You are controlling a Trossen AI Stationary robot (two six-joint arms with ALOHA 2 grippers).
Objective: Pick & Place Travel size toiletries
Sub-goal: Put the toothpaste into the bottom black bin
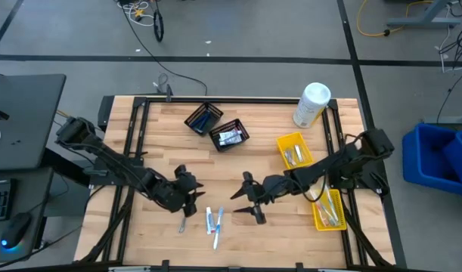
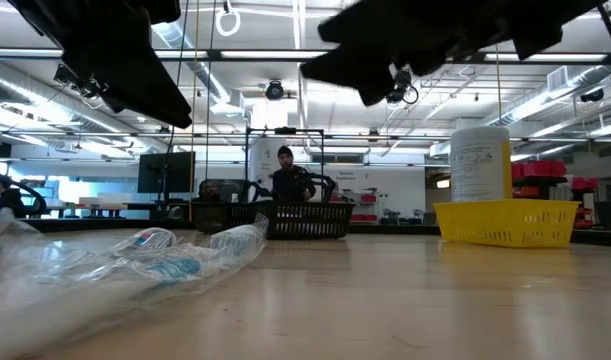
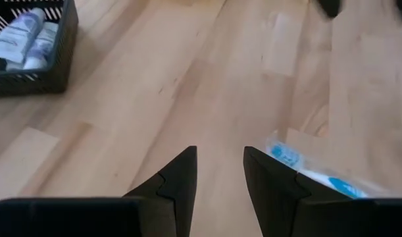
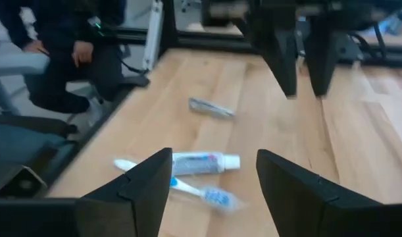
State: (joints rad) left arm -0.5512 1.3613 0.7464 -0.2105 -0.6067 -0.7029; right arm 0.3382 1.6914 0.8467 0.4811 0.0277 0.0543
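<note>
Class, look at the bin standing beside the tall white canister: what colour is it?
Yellow. The bin shows best in the low view, just in front of the canister.

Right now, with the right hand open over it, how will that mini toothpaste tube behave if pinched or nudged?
The toothpaste tube looks small, so probably light. Lying flat, its round cap may let it roll. It touches the wrapped toothbrush, which would likely shift too.

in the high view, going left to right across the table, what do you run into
left tool → small silver piece → wrapped toothbrush and toothpaste → right tool → yellow bin → second yellow bin. The black baskets and white canister sit farther back, so I left them out.
</note>
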